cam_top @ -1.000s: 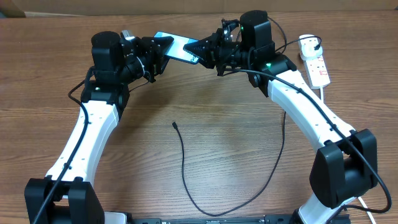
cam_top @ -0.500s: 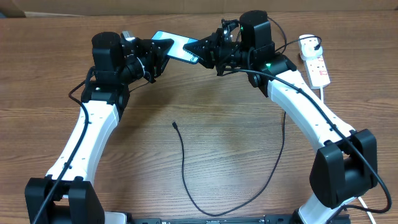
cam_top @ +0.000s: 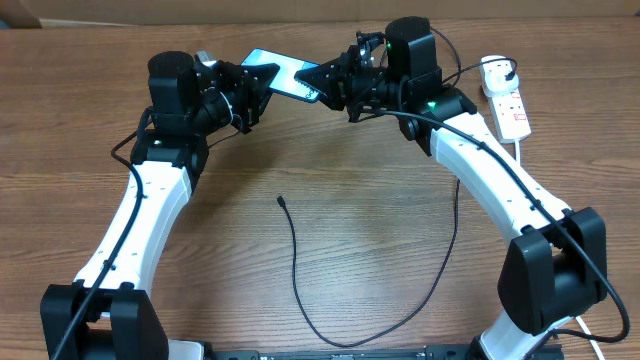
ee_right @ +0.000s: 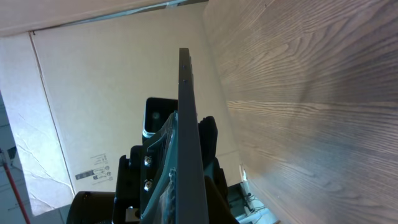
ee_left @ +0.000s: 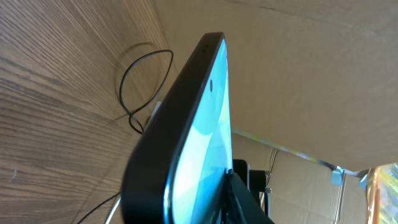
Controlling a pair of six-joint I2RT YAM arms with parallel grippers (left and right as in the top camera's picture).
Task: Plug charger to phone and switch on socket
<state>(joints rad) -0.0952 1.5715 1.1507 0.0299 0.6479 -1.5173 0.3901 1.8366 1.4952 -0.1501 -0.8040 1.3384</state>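
While both arms reach inward, right gripper [cam_top: 320, 86] clamps phone [cam_top: 286, 71], left gripper [cam_top: 264, 82] hold unclear

A brown wood-grain surface [cam_top: 60, 120] fills the overhead view out to every edge but 12 o'clock, where a strip of tan cardboard panels [cam_top: 200, 8] runs along its far side. In the left wrist view, a plain cardboard sheet [ee_left: 298, 74] takes up the 1 to 3 o'clock part, with a bit of blue tape [ee_left: 336, 177] at 4 o'clock. In the right wrist view, a cardboard box [ee_right: 93, 81] stands at 9 to 11 o'clock, small black print [ee_right: 102, 168] low on its face and a thin red rod [ee_right: 11, 180] at 8 o'clock.
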